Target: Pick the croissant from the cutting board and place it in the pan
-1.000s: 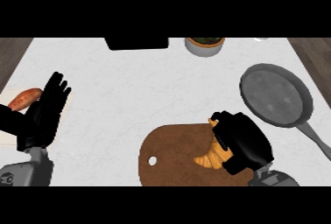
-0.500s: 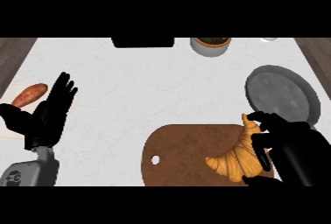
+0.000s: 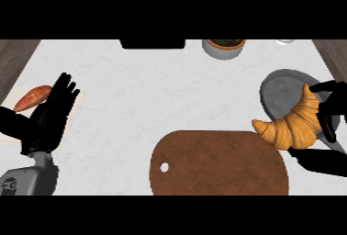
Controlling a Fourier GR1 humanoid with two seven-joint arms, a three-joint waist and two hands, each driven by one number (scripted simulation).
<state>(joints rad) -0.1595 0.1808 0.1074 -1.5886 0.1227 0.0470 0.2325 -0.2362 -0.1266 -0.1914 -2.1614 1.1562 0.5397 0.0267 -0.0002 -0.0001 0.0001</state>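
A golden croissant [image 3: 293, 125] hangs above the counter at the right, lifted off the brown cutting board [image 3: 217, 165]. My right hand [image 3: 331, 120] is curled round it from the right side, mostly cut off by the view's edge. The croissant's upper tip overlaps the grey pan [image 3: 284, 92], which lies just behind it. The board is bare, with a small hole near its left edge. My left hand [image 3: 53, 112] rests open at the left, fingers up, away from the board.
A sweet potato [image 3: 32, 97] lies on a pale placemat at the far left edge. A grey bowl or pot [image 3: 223, 47] stands at the back centre, a dark object [image 3: 152, 43] beside it. Wooden strips border the white counter on both sides.
The croissant has gone up and to the right off the cutting board, carried by my right hand toward the pan. The left hand has stayed put.
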